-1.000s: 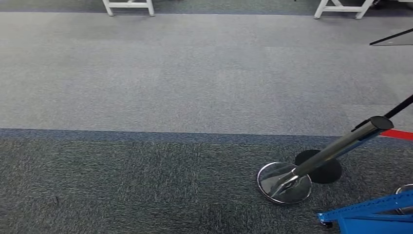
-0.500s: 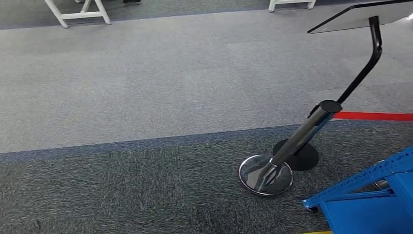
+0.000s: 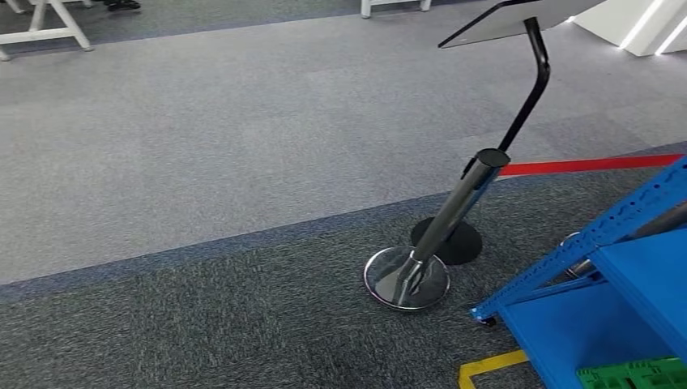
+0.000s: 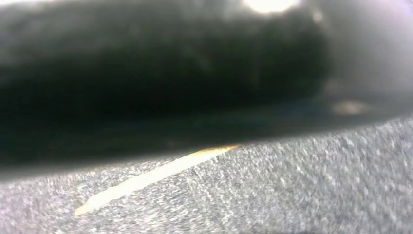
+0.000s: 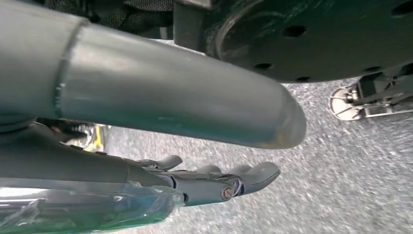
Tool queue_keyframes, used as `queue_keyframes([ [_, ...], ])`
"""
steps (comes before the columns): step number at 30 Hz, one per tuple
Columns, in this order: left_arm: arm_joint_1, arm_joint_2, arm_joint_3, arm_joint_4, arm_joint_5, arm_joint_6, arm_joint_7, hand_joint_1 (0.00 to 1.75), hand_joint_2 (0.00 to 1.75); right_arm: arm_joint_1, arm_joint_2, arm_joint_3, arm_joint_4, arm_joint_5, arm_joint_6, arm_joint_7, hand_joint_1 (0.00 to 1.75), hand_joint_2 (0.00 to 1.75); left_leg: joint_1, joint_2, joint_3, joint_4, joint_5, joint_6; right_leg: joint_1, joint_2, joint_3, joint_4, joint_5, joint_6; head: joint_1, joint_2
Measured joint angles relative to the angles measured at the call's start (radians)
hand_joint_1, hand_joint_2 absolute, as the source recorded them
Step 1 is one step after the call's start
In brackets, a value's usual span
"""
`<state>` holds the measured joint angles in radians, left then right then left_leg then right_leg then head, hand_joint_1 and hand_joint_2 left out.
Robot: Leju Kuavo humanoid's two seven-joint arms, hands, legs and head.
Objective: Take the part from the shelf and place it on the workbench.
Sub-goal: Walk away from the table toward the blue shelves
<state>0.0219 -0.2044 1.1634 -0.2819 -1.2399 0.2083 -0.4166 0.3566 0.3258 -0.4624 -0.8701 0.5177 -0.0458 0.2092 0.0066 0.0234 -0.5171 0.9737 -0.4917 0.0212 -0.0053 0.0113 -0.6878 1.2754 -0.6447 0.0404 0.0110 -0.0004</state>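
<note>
A blue metal shelf [image 3: 616, 284] comes in at the lower right of the head view, with a green crate [image 3: 632, 374] at its lowest level. I cannot make out any part on it. In the right wrist view my right hand [image 5: 209, 183] hangs over the grey carpet. Its thick grey thumb [image 5: 170, 92] and darker fingers [image 5: 253, 174] are stretched out and apart, with nothing between them. Clear plastic film [image 5: 83, 209] shows at the hand's base. The left wrist view is a dark blur over carpet, so I cannot tell how the left hand stands.
A chrome barrier post [image 3: 458, 207] on a round base [image 3: 405, 278] stands just left of the shelf, with a red belt [image 3: 583, 165] running right. Behind it is a black sign stand [image 3: 531, 73]. Yellow floor tape [image 3: 490, 366] marks the shelf's corner. White table legs [image 3: 49, 24] stand far left.
The whole view has swung to the right. The post has slid left in the picture, and more of the blue shelf, the green crate and the yellow tape have come in.
</note>
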Motion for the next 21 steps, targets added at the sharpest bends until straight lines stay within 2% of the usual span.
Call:
queue_keyframes([
  [1,0.0,0.0,0.0,0.0,0.0,-0.001,0.0,0.0,0.0,0.002,0.0,0.0,-0.001,-0.001,0.0,0.001,0.0,0.0,0.0,0.015,0.0,0.0,-0.001,0.0,-0.001,-0.004,-0.001,0.009,0.006,0.002,0.0,0.0],
  [2,0.0,-0.001,0.0,0.0,-0.001,-0.002,0.0,0.0,0.0,0.004,0.0,0.0,-0.002,-0.002,0.0,0.002,0.0,0.0,0.0,0.027,0.001,0.0,-0.002,-0.001,-0.002,-0.009,0.019,-0.023,0.028,0.003,0.0,0.0],
  [3,-0.001,-0.001,0.0,0.0,-0.003,-0.003,0.0,0.0,0.0,0.006,0.0,0.001,-0.003,-0.004,0.0,0.004,0.0,0.0,0.0,0.038,0.002,0.001,-0.003,-0.003,-0.003,-0.02,0.056,-0.087,0.06,0.003,0.0,0.0],
  [4,-0.002,-0.002,0.001,-0.001,-0.004,-0.005,0.0,0.0,0.0,0.007,0.0,0.002,-0.005,-0.005,-0.001,0.005,0.0,0.0,-0.002,0.048,0.004,0.002,-0.005,-0.006,-0.004,-0.042,0.1,-0.164,0.088,0.002,0.001,0.0],
  [5,-0.003,-0.003,0.001,-0.001,-0.006,-0.007,0.0,0.0,0.0,0.007,0.0,0.005,-0.007,-0.007,-0.001,0.007,0.0,0.0,-0.004,0.056,0.007,0.004,-0.008,-0.011,-0.003,-0.059,0.135,-0.227,0.108,-0.003,0.0,0.0],
  [6,-0.003,-0.003,0.001,-0.002,-0.007,-0.008,0.0,0.0,0.0,0.007,0.0,0.007,-0.01,-0.008,-0.002,0.008,0.0,0.0,-0.006,0.063,0.009,0.006,-0.011,-0.017,-0.002,-0.07,0.157,-0.268,0.119,-0.008,-0.003,0.0],
  [7,-0.004,-0.003,0.001,-0.003,-0.007,-0.009,0.0,0.0,0.0,0.006,0.0,0.01,-0.011,-0.008,-0.002,0.008,0.0,0.0,-0.007,0.07,0.012,0.007,-0.013,-0.023,0.001,-0.074,0.165,-0.285,0.121,-0.015,-0.005,0.0],
  [9,-0.006,-0.003,0.001,-0.005,-0.008,-0.011,0.0,0.0,0.0,0.009,0.0,0.012,-0.013,-0.009,-0.001,0.008,0.0,0.0,-0.003,0.079,0.017,0.009,-0.016,-0.035,0.003,-0.055,0.166,-0.284,0.125,-0.03,-0.008,0.0],
  [11,-0.008,-0.003,0.002,-0.007,-0.008,-0.012,0.0,0.0,0.0,0.012,0.0,0.013,-0.014,-0.009,-0.001,0.01,0.0,0.0,0.002,0.047,0.009,0.04,-0.044,-0.048,0.0,-0.039,0.17,-0.287,0.131,-0.042,-0.011,0.0],
  [13,-0.007,-0.003,0.002,-0.008,-0.009,-0.012,0.0,0.0,0.0,0.01,0.0,0.014,-0.015,-0.009,0.001,0.01,0.0,0.0,0.004,0.001,-0.037,0.149,-0.112,-0.054,-0.001,-0.019,0.171,-0.288,0.136,-0.05,-0.015,0.0],
  [14,-0.005,-0.003,0.002,-0.008,-0.009,-0.012,0.0,0.0,0.0,0.009,0.0,0.015,-0.015,-0.009,0.001,0.01,0.0,0.0,0.004,-0.008,-0.069,0.22,-0.144,-0.055,0.001,-0.007,0.17,-0.287,0.137,-0.052,-0.015,0.0],
  [15,-0.004,-0.003,0.002,-0.008,-0.009,-0.012,0.0,0.0,0.0,0.009,0.0,0.015,-0.015,-0.009,0.002,0.01,0.0,0.0,0.004,-0.011,-0.096,0.276,-0.161,-0.054,0.002,0.006,0.17,-0.287,0.137,-0.052,-0.014,0.0],
  [16,-0.003,-0.003,0.002,-0.008,-0.009,-0.013,0.0,0.0,0.0,0.01,0.0,0.015,-0.015,-0.009,0.002,0.01,0.0,0.0,0.004,-0.012,-0.109,0.299,-0.156,-0.052,0.004,0.019,0.171,-0.287,0.137,-0.053,-0.015,0.0],
  [17,-0.003,-0.003,0.002,-0.008,-0.009,-0.013,0.0,0.0,0.0,0.01,0.0,0.015,-0.015,-0.009,0.002,0.01,0.0,0.0,0.004,-0.015,-0.106,0.282,-0.129,-0.049,0.005,0.034,0.173,-0.287,0.137,-0.053,-0.014,0.0],
  [18,-0.003,-0.003,0.002,-0.008,-0.009,-0.013,0.0,0.0,0.0,0.01,0.0,0.015,-0.015,-0.009,0.002,0.01,0.0,0.0,0.004,-0.023,-0.085,0.229,-0.087,-0.045,0.005,0.048,0.176,-0.287,0.137,-0.052,-0.014,0.0],
  [19,-0.003,-0.002,0.002,-0.009,-0.009,-0.013,0.0,0.0,0.0,0.01,0.0,0.015,-0.016,-0.009,0.002,0.01,0.0,0.0,0.004,-0.045,-0.058,0.16,-0.045,-0.039,0.005,0.062,0.175,-0.287,0.137,-0.052,-0.014,0.0],
  [20,-0.003,-0.001,0.002,-0.009,-0.009,-0.013,0.0,0.0,0.0,0.009,0.0,0.015,-0.016,-0.009,0.002,0.01,0.0,0.0,0.004,-0.073,-0.033,0.096,-0.016,-0.033,0.005,0.075,0.175,-0.285,0.136,-0.05,-0.014,0.0],
  [21,-0.003,0.0,0.002,-0.009,-0.009,-0.013,0.0,0.0,0.0,0.008,0.0,0.016,-0.016,-0.009,0.002,0.01,0.0,0.0,0.005,-0.097,-0.015,0.05,-0.002,-0.029,0.004,0.087,0.171,-0.283,0.135,-0.046,-0.014,0.0],
])
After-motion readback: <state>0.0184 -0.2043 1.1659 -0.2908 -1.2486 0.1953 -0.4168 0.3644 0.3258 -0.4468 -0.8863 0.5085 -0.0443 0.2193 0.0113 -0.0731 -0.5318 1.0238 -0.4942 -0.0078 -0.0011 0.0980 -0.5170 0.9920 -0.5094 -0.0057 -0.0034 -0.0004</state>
